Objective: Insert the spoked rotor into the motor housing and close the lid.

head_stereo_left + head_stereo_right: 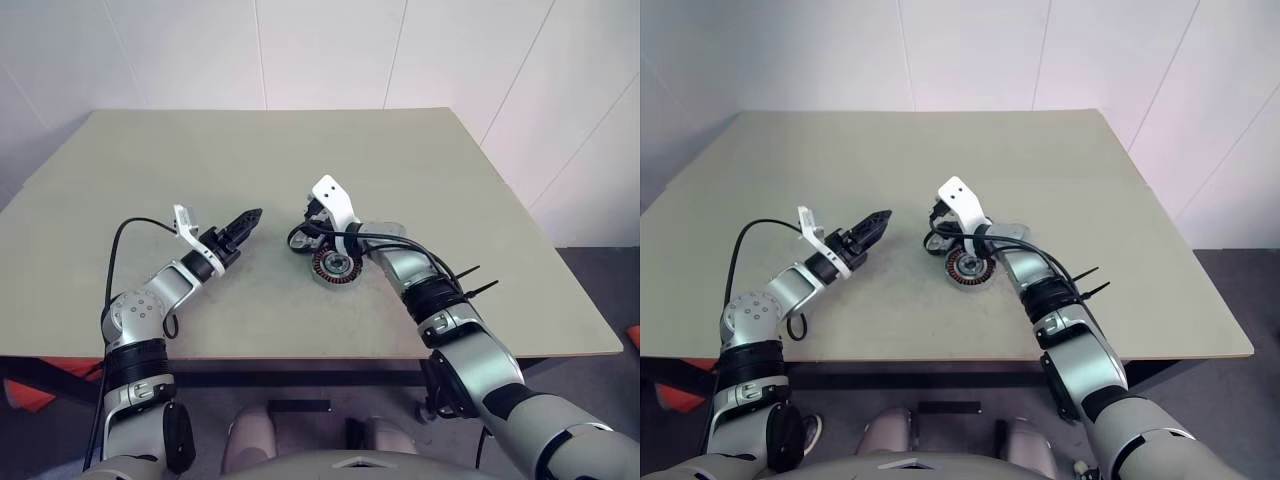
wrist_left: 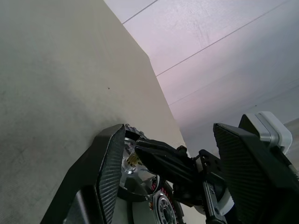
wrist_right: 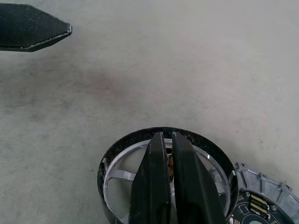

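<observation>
The spoked rotor lies flat on the table, near centre, touching the motor housing at the housing's 10 o'clock. The right gripper is pinched shut on the rotor's hub. The rotor is judged rigid, light and smooth-metalled, so slip is likely at the thin rim; the hub or a spoke is judged the surer hold. The left gripper is held apart, empty, near the rotor at its 9 o'clock. The pinch at the hub is revealed by the right wrist view; the coppery windings of the housing are shown by the head views.
</observation>
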Controlling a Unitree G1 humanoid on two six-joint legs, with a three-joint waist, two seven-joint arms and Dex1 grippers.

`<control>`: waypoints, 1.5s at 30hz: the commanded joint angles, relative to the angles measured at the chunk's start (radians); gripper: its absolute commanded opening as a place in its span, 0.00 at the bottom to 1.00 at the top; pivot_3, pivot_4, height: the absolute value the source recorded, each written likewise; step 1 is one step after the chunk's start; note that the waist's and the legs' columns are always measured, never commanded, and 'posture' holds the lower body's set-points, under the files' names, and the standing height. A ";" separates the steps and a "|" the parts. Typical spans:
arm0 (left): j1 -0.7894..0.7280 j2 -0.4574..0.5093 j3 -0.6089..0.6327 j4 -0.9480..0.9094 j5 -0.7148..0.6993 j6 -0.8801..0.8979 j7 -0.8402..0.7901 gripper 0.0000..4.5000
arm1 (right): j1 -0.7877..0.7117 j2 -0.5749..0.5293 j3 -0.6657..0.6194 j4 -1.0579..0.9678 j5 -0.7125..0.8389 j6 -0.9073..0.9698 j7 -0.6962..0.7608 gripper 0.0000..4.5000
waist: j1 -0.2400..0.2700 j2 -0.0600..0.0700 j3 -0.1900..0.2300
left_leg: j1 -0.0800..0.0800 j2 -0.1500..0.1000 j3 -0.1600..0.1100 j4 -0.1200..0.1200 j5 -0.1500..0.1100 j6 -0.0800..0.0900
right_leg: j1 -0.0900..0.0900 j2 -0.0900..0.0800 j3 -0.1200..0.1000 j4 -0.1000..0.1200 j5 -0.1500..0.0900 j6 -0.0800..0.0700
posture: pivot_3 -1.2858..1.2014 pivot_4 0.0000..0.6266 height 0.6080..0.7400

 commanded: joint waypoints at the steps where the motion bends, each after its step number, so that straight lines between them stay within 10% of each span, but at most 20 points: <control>1: -0.010 -0.001 -0.003 -0.027 -0.021 -0.019 -0.003 0.71 | -0.032 -0.002 -0.076 -0.051 0.043 0.015 -0.025 0.01 | 0.001 0.000 0.000 | 0.000 0.000 0.000 0.000 0.000 0.000 | 0.000 0.000 0.000 0.000 0.000 0.000 | 0.52 0.00 1.00; 11: -0.009 -0.014 -0.014 -0.019 -0.026 -0.019 -0.004 0.71 | -0.094 0.075 -0.507 -0.250 0.505 0.407 -0.160 0.01 | 0.001 0.000 0.000 | 0.000 0.000 0.000 0.000 0.000 0.000 | 0.000 0.000 0.000 0.001 0.000 0.000 | 0.52 0.00 1.00; 18: -0.021 -0.020 -0.031 -0.001 -0.025 -0.012 -0.018 0.71 | -0.047 0.102 -0.949 -0.221 0.977 0.830 -0.561 0.01 | 0.006 0.000 0.000 | 0.003 0.000 0.000 0.000 0.001 -0.002 | 0.002 -0.001 0.001 0.001 0.000 0.000 | 0.52 0.00 1.00; 33: -0.067 0.001 -0.082 0.072 0.003 -0.012 -0.065 0.71 | 0.272 0.158 -0.971 -0.488 1.530 1.113 -1.142 0.01 | 0.013 0.001 0.000 | 0.003 -0.001 0.001 -0.008 0.006 -0.009 | -0.001 -0.001 0.001 0.000 -0.004 0.009 | 0.52 0.00 1.00; 45: -0.069 0.006 -0.090 0.078 0.009 -0.022 -0.068 0.71 | 0.368 0.048 -0.740 -0.464 1.666 0.955 -1.237 0.01 | 0.015 0.001 -0.001 | 0.003 -0.001 0.000 -0.008 0.006 -0.011 | -0.001 -0.001 0.001 -0.001 -0.004 0.012 | 0.52 0.00 1.00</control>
